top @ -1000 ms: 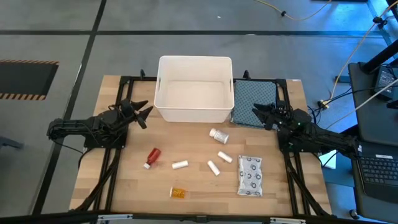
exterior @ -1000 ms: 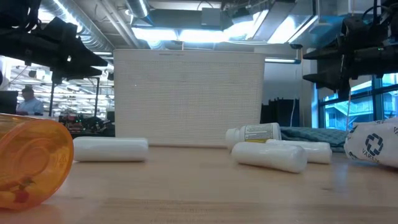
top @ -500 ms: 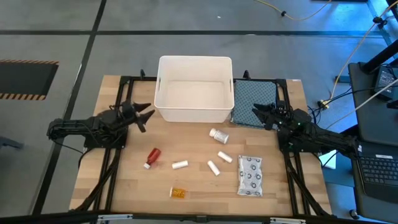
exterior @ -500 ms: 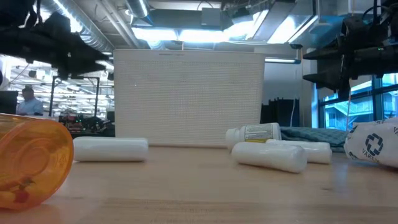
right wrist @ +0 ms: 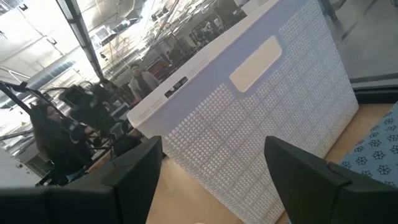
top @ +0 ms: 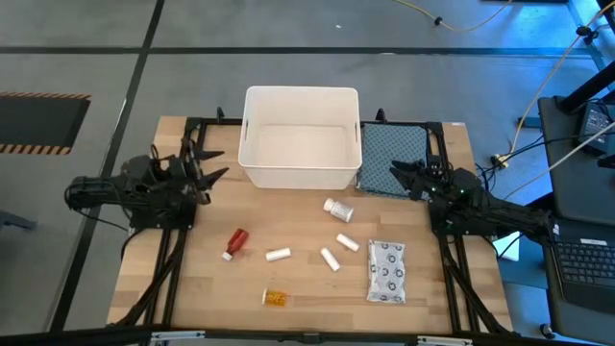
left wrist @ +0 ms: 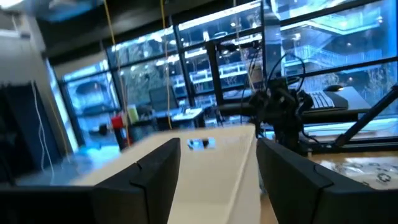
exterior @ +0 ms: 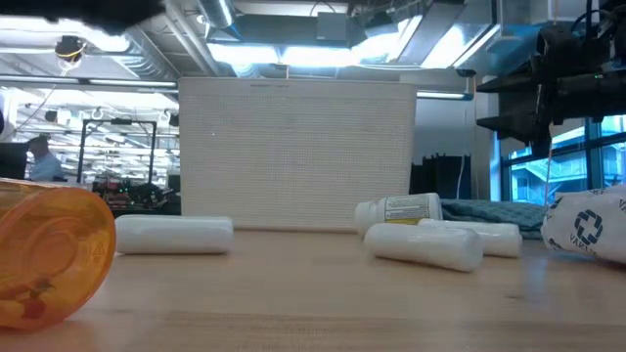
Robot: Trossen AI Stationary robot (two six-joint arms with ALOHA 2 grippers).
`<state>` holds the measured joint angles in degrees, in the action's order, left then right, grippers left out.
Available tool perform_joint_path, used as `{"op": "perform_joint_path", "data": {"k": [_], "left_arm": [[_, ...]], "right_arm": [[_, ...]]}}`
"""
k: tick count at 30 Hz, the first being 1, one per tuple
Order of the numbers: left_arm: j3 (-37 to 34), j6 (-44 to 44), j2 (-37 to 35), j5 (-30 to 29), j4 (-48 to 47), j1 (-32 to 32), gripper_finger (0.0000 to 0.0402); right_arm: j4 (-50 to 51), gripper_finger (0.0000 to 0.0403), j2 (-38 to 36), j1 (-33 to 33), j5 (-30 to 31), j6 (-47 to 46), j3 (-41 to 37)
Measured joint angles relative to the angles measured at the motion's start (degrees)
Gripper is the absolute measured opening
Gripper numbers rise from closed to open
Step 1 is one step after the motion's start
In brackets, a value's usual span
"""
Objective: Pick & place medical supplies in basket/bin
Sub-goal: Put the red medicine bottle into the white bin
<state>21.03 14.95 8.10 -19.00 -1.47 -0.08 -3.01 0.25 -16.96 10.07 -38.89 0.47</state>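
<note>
The white tub (top: 300, 137) stands on its base at the table's far middle. In front of it, lying on the wood, are a red bottle with white cap (top: 235, 242), an amber vial (top: 276, 298), a white pill bottle (top: 338, 209), three short white cylinders (top: 279, 255) (top: 330, 259) (top: 347, 242) and a dotted blister pack (top: 386, 271). My left gripper (top: 209, 163) hovers open left of the tub, pointing at it. My right gripper (top: 396, 175) hovers open right of the tub, at the near edge of the cloth. Neither holds anything.
A blue-grey patterned cloth (top: 394, 152) lies flat right of the tub, under my right gripper. Black frame rails run along both table sides. In the low view the amber vial (exterior: 49, 256) lies closest to the near edge. Bare wood shows left of the red bottle.
My left gripper has risen and drawn back toward the table's left edge, moving out of the low view's upper left. It stays open. My right arm and all the supplies have kept still.
</note>
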Motion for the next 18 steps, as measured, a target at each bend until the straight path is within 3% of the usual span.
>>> {"op": "perform_joint_path", "data": {"k": [4, 8, 18], "left_arm": [[8.0, 4.0, 7.5, -0.1, -2.3, -0.7, 0.0208], [15.9, 2.9, 17.2, 0.2, -11.2, -1.6, 0.0208], [39.3, -15.9, 44.7, 2.9, -45.1, -9.8, 0.0208]], "right_arm": [[0.0, 0.0284, 0.0, 0.0, 0.5, 0.1, 0.0], [0.0, 0.0284, 0.0, 0.0, 0.9, 0.2, 0.0], [-0.2, 0.0284, 0.0, -0.1, 2.6, 1.8, 0.0]]}}
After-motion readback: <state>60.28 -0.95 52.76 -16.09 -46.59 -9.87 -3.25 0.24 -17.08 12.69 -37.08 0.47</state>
